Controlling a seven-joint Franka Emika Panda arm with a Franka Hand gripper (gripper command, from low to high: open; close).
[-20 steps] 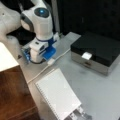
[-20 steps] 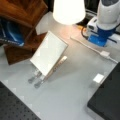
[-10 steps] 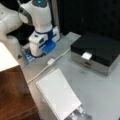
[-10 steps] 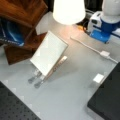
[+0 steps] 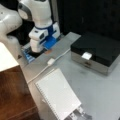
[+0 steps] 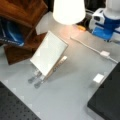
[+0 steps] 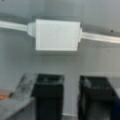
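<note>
White inline switch box (image 7: 57, 35), a flat rectangle on a thin white cable (image 5: 40, 72), lies on the grey desk (image 5: 100, 85) near its back edge; the end effector (image 7: 71, 100) hovers over it, fingers (image 7: 48, 97) parted, holding nothing.

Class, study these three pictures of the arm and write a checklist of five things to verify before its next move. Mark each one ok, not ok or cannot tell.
1. Claw open: ok. In the wrist view its fingers stand apart with nothing between them.
2. Switch in sight: ok. It lies ahead of the fingers, not touching them.
3. Cable free of the notebook: ok. They are apart in a front view.
4. Black box away from the claw: ok. It stands at a front view's right.
5. Claw touching the table: cannot tell.
</note>
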